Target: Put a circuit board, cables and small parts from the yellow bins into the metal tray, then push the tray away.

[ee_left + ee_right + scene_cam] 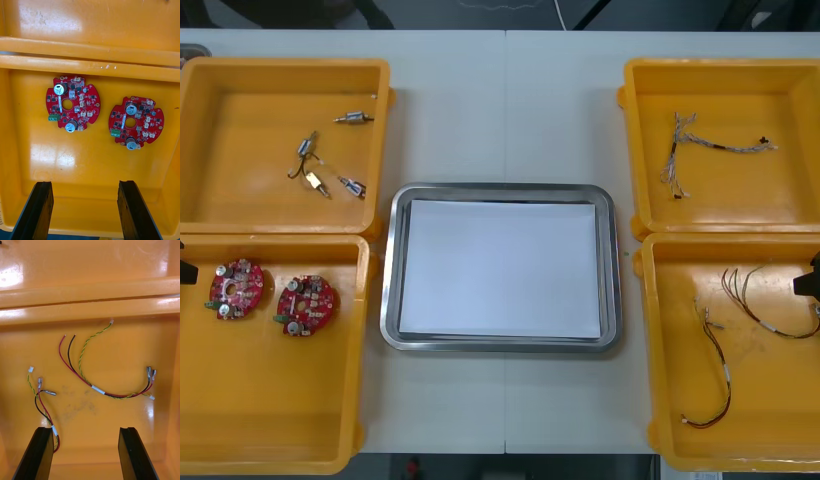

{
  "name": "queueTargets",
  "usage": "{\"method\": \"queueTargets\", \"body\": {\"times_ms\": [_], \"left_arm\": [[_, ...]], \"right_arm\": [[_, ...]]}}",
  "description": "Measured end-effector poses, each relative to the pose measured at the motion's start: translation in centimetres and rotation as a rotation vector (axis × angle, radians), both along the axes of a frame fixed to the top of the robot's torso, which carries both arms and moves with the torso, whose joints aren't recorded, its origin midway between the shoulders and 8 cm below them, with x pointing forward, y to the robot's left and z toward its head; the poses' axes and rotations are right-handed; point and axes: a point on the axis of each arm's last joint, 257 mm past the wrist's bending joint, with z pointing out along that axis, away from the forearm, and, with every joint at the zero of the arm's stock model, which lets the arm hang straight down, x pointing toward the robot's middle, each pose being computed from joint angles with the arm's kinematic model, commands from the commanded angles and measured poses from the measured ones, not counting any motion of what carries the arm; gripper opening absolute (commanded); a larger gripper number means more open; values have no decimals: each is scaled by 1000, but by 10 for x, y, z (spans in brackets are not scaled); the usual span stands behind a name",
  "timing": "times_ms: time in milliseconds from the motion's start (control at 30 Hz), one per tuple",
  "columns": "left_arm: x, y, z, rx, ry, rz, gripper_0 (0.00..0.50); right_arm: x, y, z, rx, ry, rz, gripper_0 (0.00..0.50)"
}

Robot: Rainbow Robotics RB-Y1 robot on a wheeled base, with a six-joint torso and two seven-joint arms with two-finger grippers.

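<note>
Nearest the robot, left of the shiny rectangular metal tray [502, 345], the left claw [84, 210] hovers wide open over the near-left yellow plastic bin [270, 440]. Below it, two round red circuit boards [73, 108] lie flat and apart. Right of the tray, the right claw [84, 453] hangs wide open over the near-right yellow plastic bin [760, 420], above two loose red, black and yellow cables [101, 390]. Neither claw holds anything.

The tray, white inside and bare, sits between the bins on the light surface [505, 100]. The task looks to be at its first step, picking a board. The next move likely calls for the left claw to drop onto one board's edge, clear of the bin wall.

Farther off, left of the tray, a far-left yellow bin [240, 190] holds several small metal parts [307, 146]. Right of the tray, a far-right yellow bin [740, 200] holds a pale twisted cable [700, 143]. Only the bin walls stand between the things and the tray.
</note>
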Motion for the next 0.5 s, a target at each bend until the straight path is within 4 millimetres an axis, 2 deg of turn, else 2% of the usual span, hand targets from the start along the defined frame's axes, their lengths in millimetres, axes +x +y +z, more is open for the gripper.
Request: {"method": "queueTargets", "body": {"times_ms": [500], "left_arm": [[0, 0, 0, 0, 0, 0, 500]], "right_arm": [[0, 0, 0, 0, 0, 0, 500]]}}
